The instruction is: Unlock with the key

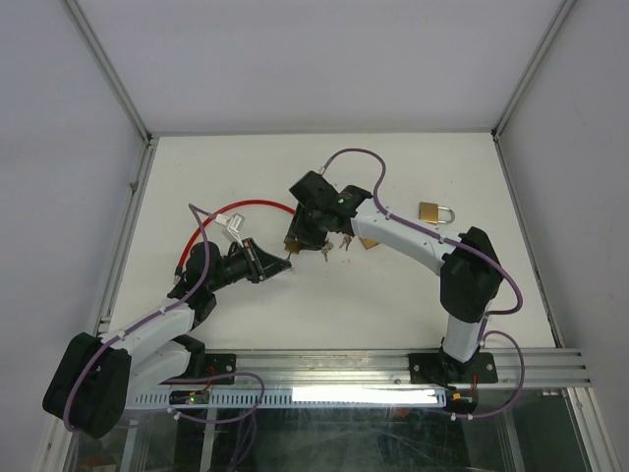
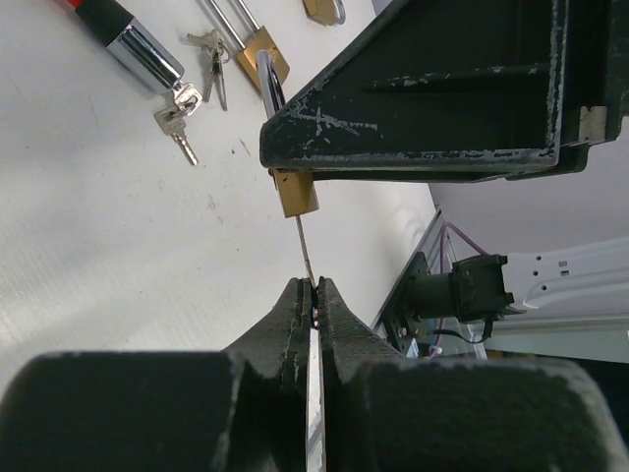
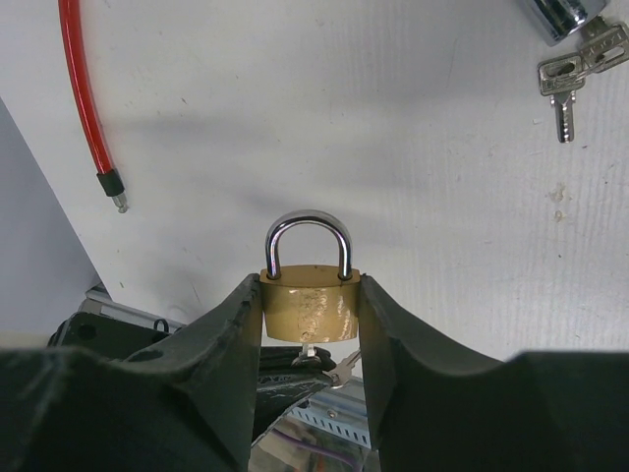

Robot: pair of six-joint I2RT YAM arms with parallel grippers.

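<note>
A brass padlock (image 3: 310, 313) with a closed steel shackle (image 3: 308, 234) is clamped by its sides in my right gripper (image 3: 311, 295), held above the table. In the top view this gripper (image 1: 295, 239) meets my left gripper (image 1: 278, 264) near the table's middle. The left gripper (image 2: 314, 286) is shut on a thin key (image 2: 306, 248). The key's blade runs up into the bottom of the padlock (image 2: 295, 193). From the right wrist view the key's head (image 3: 315, 350) shows just under the lock body, with a second key (image 3: 344, 369) hanging beside it.
A red cable lock (image 1: 248, 207) with a chrome end (image 2: 141, 45) and a key bunch (image 2: 180, 116) lies on the white table (image 1: 246, 315). Another brass padlock (image 1: 435, 211) sits at the right. A further padlock (image 2: 259, 51) and keys (image 2: 212, 61) lie just beyond the grippers.
</note>
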